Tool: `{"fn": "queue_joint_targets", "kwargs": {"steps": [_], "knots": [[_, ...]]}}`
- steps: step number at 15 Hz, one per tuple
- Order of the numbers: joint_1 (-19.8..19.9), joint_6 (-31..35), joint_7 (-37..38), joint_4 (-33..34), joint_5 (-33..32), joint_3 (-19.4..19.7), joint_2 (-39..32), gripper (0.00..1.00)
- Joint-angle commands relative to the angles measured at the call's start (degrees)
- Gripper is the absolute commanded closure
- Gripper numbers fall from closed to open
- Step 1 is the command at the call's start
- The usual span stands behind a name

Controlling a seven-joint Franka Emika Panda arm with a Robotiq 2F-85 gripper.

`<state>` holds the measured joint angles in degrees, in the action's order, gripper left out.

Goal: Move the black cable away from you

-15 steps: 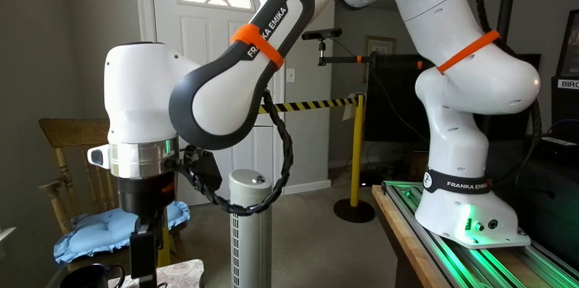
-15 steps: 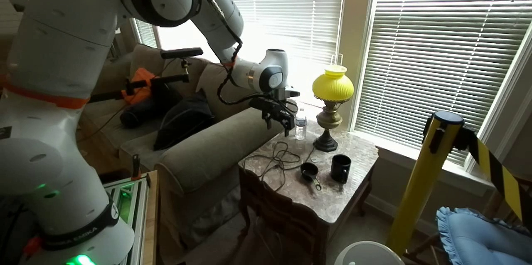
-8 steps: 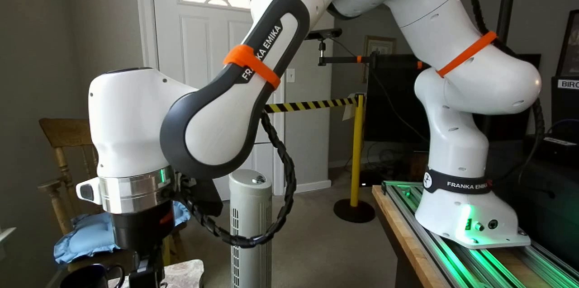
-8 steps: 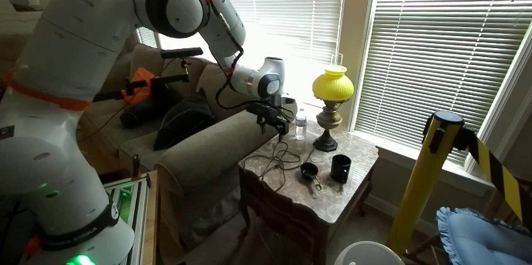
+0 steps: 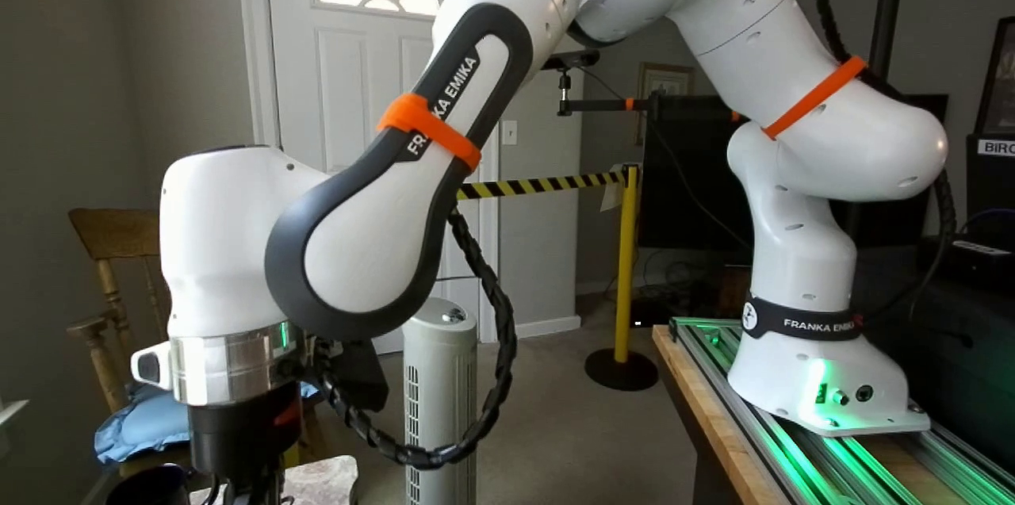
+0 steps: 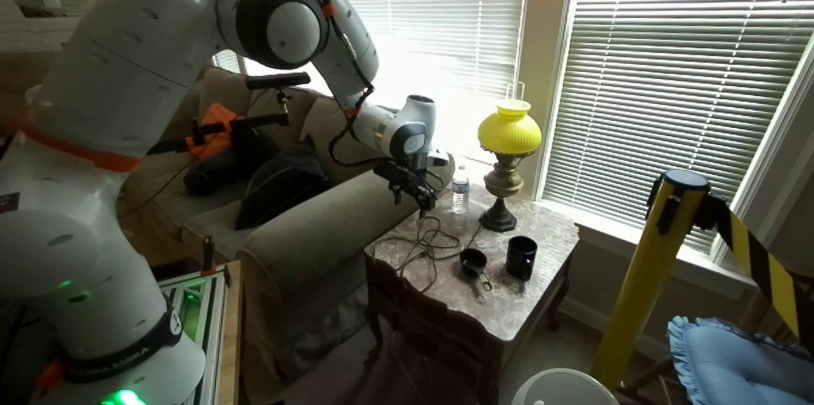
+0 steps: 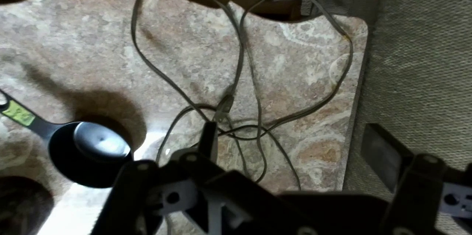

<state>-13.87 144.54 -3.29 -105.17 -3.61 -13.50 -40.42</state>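
The cable [image 7: 304, 114] is thin and dark. It lies in loose loops with a plug [image 7: 225, 105] on a marble-patterned table [image 7: 99, 35]. In an exterior view the cable [image 6: 427, 241] is spread over the left part of the table [image 6: 502, 313]. My gripper [image 7: 294, 137] is open, with fingers wide apart and nothing between them. It hangs above the table's edge beside the sofa; the left finger is over the cable loops and the right one over sofa fabric. In an exterior view the gripper [image 6: 411, 205] is above the cable's far end. Part of the cable is hidden behind the gripper.
A black measuring cup [image 6: 472, 261] and a black mug [image 6: 521, 257] stand right of the cable. A water bottle [image 6: 460, 192] and a yellow-shaded lamp [image 6: 509, 138] stand at the back. The sofa arm [image 6: 343, 227] borders the table's left side.
My arm has moved down. In an exterior view the gripper has shifted left and lower, closer to the cable. The cable and the other table items have not moved.
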Motion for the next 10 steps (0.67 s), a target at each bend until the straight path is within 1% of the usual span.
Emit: {"fn": "queue_joint_targets", "kwargs": {"steps": [1,5,7,10], "knots": [[-0.2,2.4,-1.5,4.4,3.0,-1.3,-8.0,0.00],[-4.0,4.4,4.0,8.3,1.4,2.6,-14.0,0.00],[-5.3,4.4,6.3,10.5,1.4,4.0,-16.9,0.00],[-6.8,4.3,7.3,13.3,0.8,4.6,-20.1,0.00]]}}
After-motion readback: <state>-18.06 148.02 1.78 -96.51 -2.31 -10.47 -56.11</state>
